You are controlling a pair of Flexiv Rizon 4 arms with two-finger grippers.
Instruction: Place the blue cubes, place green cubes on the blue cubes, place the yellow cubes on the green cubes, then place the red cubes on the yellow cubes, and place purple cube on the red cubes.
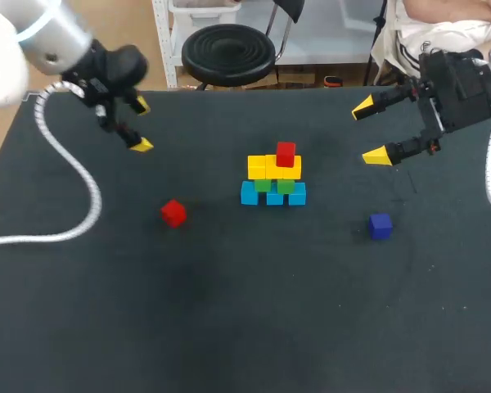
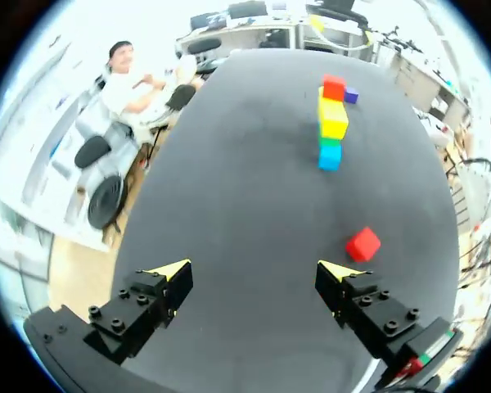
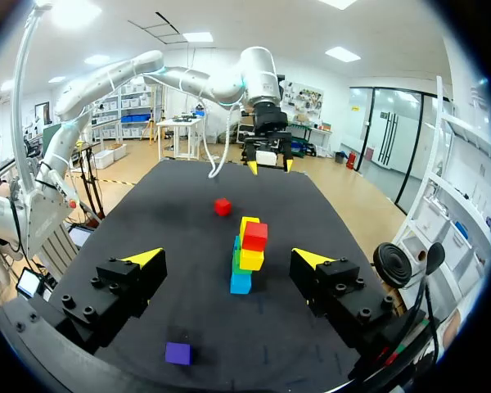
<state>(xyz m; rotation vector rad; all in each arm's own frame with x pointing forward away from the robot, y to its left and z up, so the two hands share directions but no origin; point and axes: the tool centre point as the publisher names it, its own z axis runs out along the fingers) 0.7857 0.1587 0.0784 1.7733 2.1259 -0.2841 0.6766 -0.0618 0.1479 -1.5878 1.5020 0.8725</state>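
Observation:
A stack of cubes (image 1: 274, 180) stands mid-table: blue cubes at the bottom, green cubes on them, yellow cubes above, and one red cube (image 1: 286, 153) on top. A second red cube (image 1: 173, 213) lies loose to the stack's left, just ahead of my left gripper's (image 2: 258, 270) right finger in the left wrist view (image 2: 362, 244). The purple cube (image 1: 380, 225) lies to the stack's right, in front of my right gripper (image 3: 227, 258). My left gripper (image 1: 139, 124) hangs open and empty at the back left. My right gripper (image 1: 372, 131) hangs open and empty at the back right.
The black table (image 1: 229, 327) carries nothing else in its front half. My left arm's white cable (image 1: 74, 172) loops over the table's left side. In the right wrist view my left gripper (image 3: 268, 164) shows beyond the stack (image 3: 245, 254).

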